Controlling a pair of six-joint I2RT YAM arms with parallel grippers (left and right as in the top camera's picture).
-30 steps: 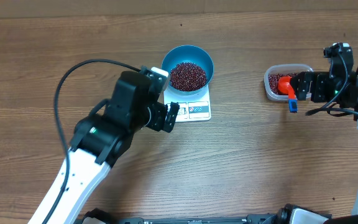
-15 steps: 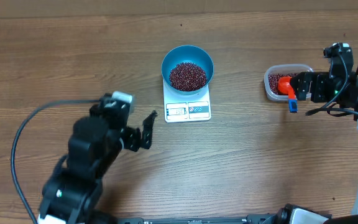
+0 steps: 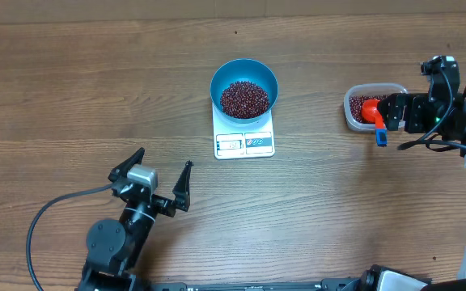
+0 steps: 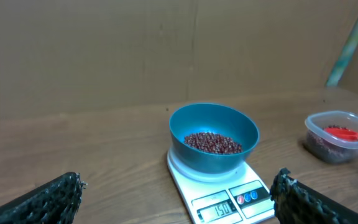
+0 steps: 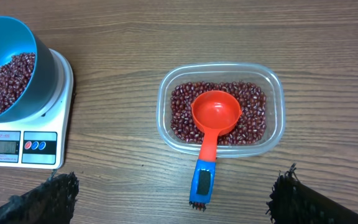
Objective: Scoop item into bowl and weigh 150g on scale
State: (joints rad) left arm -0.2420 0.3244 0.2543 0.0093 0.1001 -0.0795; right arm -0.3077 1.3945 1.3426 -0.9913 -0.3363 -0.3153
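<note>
The blue bowl [image 3: 244,78] stands on the white scale [image 3: 245,144] with a heap of dark red beans [image 3: 244,99] inside. In the left wrist view the bowl [image 4: 214,158] and scale [image 4: 229,202] lie ahead, and the display reads 150. My left gripper [image 3: 164,159] is open and empty near the table's front left, well away from the scale. My right gripper [image 3: 396,113] is open beside a clear tub [image 3: 352,113] of beans. An orange scoop [image 5: 215,115] with a blue handle rests in that tub [image 5: 279,109], untouched well below my spread fingers [image 5: 291,193].
The scoop's blue handle [image 3: 381,137] sticks out over the tub's rim onto the wooden table [image 3: 338,210]. A black cable [image 3: 47,222] trails from the left arm. A cardboard wall [image 4: 104,56] stands behind the table.
My left arm has drawn back from beside the scale to the table's front left, jaws still open. The right arm, scoop, bowl and scale have not moved.
</note>
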